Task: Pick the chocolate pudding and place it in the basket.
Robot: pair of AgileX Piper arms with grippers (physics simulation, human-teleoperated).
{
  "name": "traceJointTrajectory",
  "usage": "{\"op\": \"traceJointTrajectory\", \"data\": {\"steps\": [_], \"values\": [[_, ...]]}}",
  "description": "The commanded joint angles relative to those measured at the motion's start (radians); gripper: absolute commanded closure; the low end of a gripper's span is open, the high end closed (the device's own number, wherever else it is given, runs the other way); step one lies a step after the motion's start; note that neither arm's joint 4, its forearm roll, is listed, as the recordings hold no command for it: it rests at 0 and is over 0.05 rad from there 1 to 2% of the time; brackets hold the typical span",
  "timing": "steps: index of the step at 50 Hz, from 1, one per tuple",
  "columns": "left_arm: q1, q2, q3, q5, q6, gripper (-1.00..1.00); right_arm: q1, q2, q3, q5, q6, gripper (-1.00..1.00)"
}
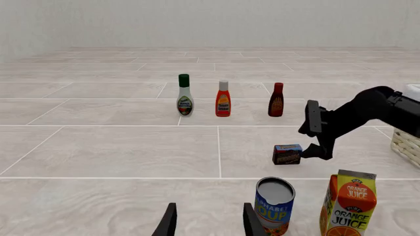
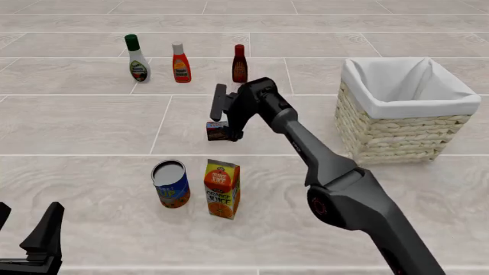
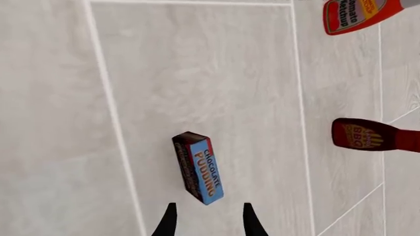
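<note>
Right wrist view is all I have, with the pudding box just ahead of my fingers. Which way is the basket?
Observer: In the front view the basket stands to the right of the chocolate pudding, well apart from it.
Operator: Anything standing between them?
Observer: No. The orange juice carton and the blue can sit nearer our side than the pudding.
Operator: Where is the left hand?
Observer: The left hand is open at the near left, away from every object.

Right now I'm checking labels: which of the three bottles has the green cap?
The leftmost bottle, pale-bodied with a green cap; the middle one is red, white-capped, the right one dark.
</note>
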Motion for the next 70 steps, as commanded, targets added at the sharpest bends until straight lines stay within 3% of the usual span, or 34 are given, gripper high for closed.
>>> {"op": "traceJointTrajectory", "data": {"steps": [1, 17, 46, 70], "values": [[-0.007, -0.002, -0.002, 0.004, 0.000, -1.00, -0.001, 0.006, -0.011, -0.008, -0.025, -1.00], [-0.007, -0.002, -0.002, 0.004, 0.000, -1.00, 0.000, 0.012, -0.011, -0.057, -0.088, -1.00], [-0.007, -0.002, -0.002, 0.004, 0.000, -1.00, 0.023, 0.047, -0.011, -0.068, -0.079, -1.00], [-0.008, -0.002, -0.002, 0.004, 0.000, -1.00, -0.019, 0.080, -0.010, -0.096, -0.092, -1.00]]}}
